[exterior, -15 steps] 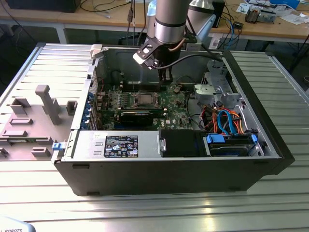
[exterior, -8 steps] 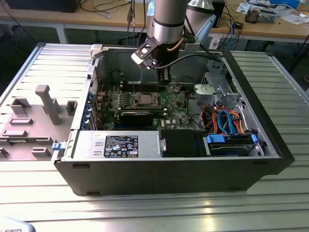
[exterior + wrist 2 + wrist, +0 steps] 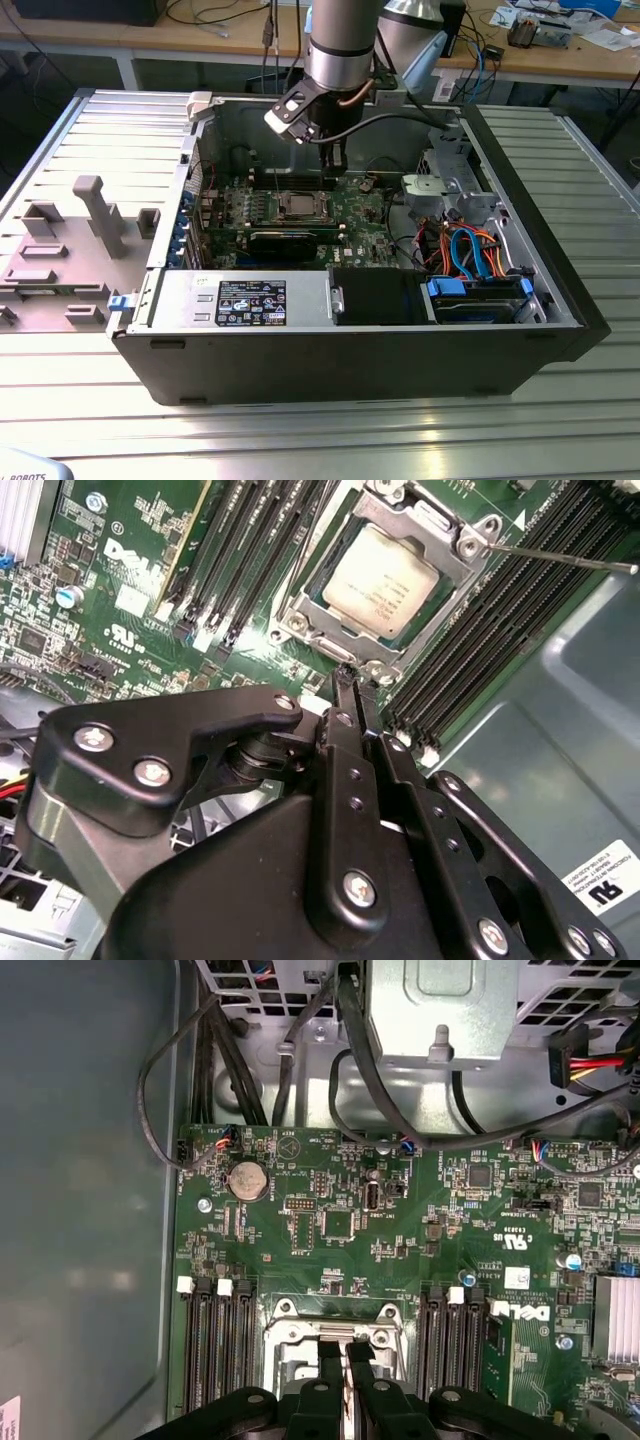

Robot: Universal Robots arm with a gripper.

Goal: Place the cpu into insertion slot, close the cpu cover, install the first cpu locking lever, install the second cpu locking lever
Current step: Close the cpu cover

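Note:
The cpu (image 3: 380,580), a silver-grey square, lies seated in the insertion slot on the green motherboard (image 3: 365,215). The cpu cover (image 3: 470,542) lies flat around it as a metal frame, and the slot's contact field is hidden beneath them. A thin locking lever (image 3: 560,558) sticks out sideways from the socket corner over the black memory slots. My gripper (image 3: 347,680) hangs just above the socket's edge with its black fingers nearly closed on something thin. In the first wrist view the gripper (image 3: 345,1352) is over the socket frame (image 3: 290,1332). The exterior view shows the gripper (image 3: 330,180) reaching down into the open case behind the cpu (image 3: 300,207).
Long black memory slots (image 3: 250,550) flank the socket on both sides. A metal drive cage (image 3: 450,180) and bundled coloured cables (image 3: 470,250) fill the case on the exterior view's right. A grey fixture (image 3: 90,220) stands outside the case on the exterior view's left. The grey case wall (image 3: 560,760) is close.

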